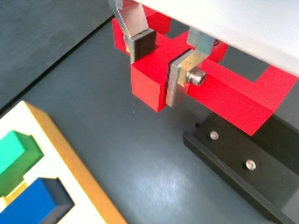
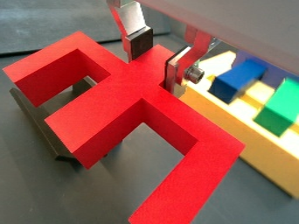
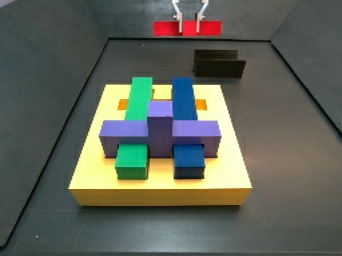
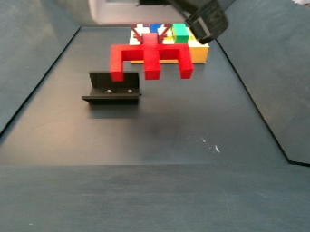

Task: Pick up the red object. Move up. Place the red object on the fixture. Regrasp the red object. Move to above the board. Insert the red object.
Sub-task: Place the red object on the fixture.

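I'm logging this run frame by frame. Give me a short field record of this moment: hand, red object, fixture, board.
hand: above the fixture, fingers closed on the red object's middle prong
red object: held, prongs pointing down in a side view, over the fixture; contact with it cannot be told
fixture: on the dark floor, apart from the board
board: yellow, carrying green, blue and purple blocks

One red object (image 4: 152, 58), clamped in one pincer (image 1: 160, 61) above the desk (image 4: 145, 136); one fixture (image 3: 219, 65); one board (image 3: 163, 178) bearing one green block (image 3: 139, 96), one blue block (image 3: 183, 96) and one purple block (image 3: 160, 128)
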